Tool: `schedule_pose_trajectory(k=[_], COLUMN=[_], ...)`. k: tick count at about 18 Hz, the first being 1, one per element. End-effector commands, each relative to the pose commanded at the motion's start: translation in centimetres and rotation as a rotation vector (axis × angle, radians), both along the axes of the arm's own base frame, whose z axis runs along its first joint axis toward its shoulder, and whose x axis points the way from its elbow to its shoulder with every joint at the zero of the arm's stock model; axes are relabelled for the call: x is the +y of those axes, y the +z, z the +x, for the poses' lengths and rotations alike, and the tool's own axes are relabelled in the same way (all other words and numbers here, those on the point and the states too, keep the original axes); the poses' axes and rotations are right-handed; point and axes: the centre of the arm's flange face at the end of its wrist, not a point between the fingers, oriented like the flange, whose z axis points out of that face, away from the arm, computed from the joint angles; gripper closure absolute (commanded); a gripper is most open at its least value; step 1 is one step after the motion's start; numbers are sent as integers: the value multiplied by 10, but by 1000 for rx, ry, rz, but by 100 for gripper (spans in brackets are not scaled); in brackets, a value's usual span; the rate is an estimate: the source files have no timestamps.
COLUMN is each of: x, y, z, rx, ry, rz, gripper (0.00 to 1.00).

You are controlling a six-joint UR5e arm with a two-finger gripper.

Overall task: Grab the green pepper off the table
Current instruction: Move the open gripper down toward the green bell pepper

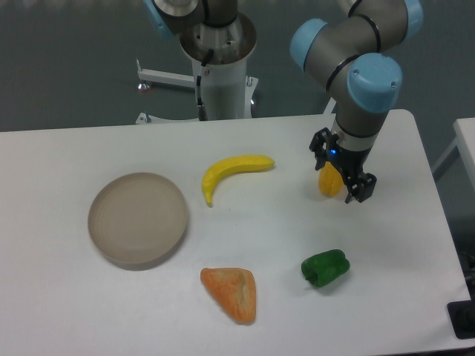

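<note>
Green pepper (325,268) alone on table (59,311), claw (340,176) open high above it, banana (231,173) beyond

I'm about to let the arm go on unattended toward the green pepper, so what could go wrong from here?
1. The gripper hangs high above the table, clear of the small yellow-orange piece and the green pepper; closing now would grab only air.
2. Moving off toward the pepper at this height would pass clear of that piece.
3. The pepper is glossy, lumpy and rounded, so it may slip or roll from the fingers unless they close squarely across it.
</note>
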Motion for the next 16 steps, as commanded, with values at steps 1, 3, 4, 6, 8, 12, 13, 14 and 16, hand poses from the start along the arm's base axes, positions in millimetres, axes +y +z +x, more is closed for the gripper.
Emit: schedule_pose_trajectory(k=[1, 3, 4, 6, 8, 12, 13, 14, 16], x=[1, 6, 15, 23, 29, 57, 64, 68, 75], y=[-1, -5, -9, -15, -17, -33, -43, -47, -55], z=[-1, -1, -4, -9, -8, -12, -14, -15, -21], rx=[0, 4, 32, 39, -2, -29, -29, -26, -25], ry=[32, 105, 160, 214, 214, 190, 185, 177, 163], rz=[7, 36, 80, 109, 145, 180, 185, 185, 182], gripper=[0, 0, 0, 0, 0, 0, 0, 0, 0])
